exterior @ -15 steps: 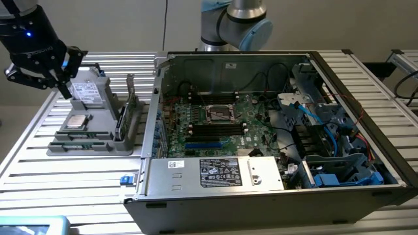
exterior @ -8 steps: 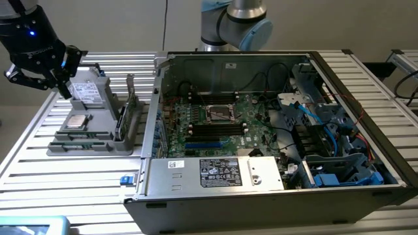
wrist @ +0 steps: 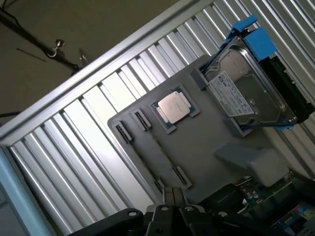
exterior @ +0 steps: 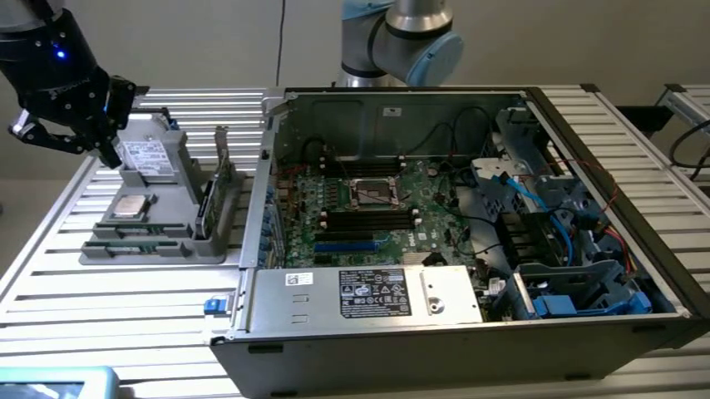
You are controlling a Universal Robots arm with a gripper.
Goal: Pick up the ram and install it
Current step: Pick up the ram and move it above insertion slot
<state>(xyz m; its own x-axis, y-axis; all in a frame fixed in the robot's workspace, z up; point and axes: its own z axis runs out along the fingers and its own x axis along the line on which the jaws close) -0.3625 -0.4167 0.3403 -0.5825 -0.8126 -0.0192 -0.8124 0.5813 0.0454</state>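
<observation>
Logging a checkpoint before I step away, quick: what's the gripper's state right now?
Gripper: closed, holding nothing; it hangs above the grey parts tray, by the hard drive.

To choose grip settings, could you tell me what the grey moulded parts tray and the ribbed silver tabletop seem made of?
The grey moulded parts tray looks like matte plastic: even dull grey, moulded clips, no glare. The ribbed silver tabletop is probably aluminium, satin finish: straight extruded-looking slats with bright streaky reflections.
</observation>
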